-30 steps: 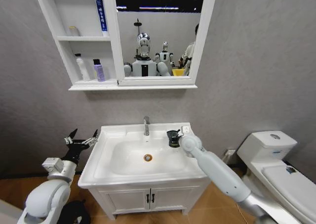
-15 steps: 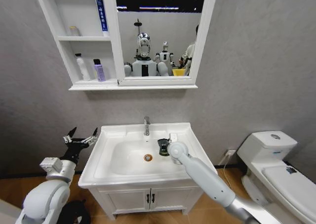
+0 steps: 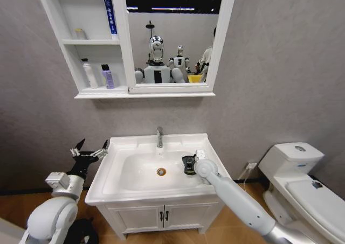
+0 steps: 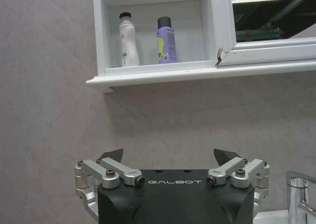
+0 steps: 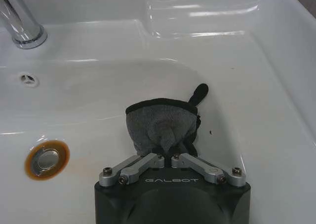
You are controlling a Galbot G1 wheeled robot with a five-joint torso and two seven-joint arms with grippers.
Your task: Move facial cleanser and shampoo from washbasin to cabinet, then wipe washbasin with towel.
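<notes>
The right claw (image 5: 169, 158) is clamped shut on the towel (image 5: 164, 126), pressing it against the right inner slope of the washbasin (image 3: 129, 144), right of the drain (image 3: 161, 172). The wiping step is in hand: facial cleanser (image 4: 128, 40) and shampoo (image 4: 166, 40) stand side by side on the cabinet (image 3: 67, 71) shelf. Next, probably a sweep across the unwiped bowl. The left claw (image 4: 171, 158) idles wide open, left of the basin.
</notes>
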